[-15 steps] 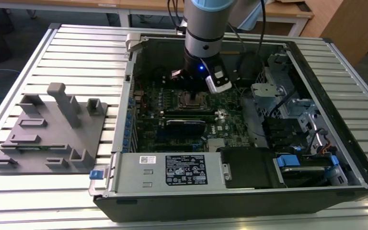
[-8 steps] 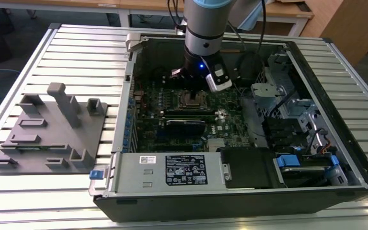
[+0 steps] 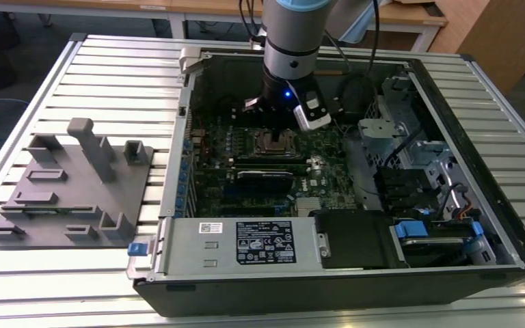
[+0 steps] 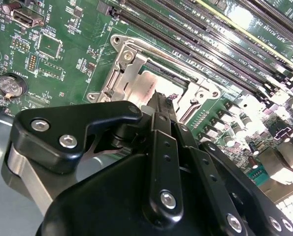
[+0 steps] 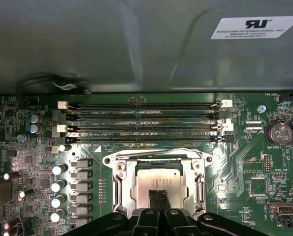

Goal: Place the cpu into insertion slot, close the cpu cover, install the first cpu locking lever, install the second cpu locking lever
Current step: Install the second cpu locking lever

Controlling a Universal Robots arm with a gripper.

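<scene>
The insertion slot is a square socket with a shiny silver rim on the green board, also seen as the insertion slot in the exterior view. The cpu, dull silver-grey, lies flat inside it. The cpu cover, a silver frame plate, appears to lie flat around the chip; I cannot tell whether it is latched. My gripper hangs directly over the cpu with its two thin black fingers pressed together and nothing between them. In the second wrist view the gripper points at the socket's edge. From outside, the gripper sits low in the case.
Long black memory slots run beside the socket, with capacitors and a coin battery nearby. The open computer case holds a power supply and drive bays. A grey fixture stands on the slatted table at the exterior view's left.
</scene>
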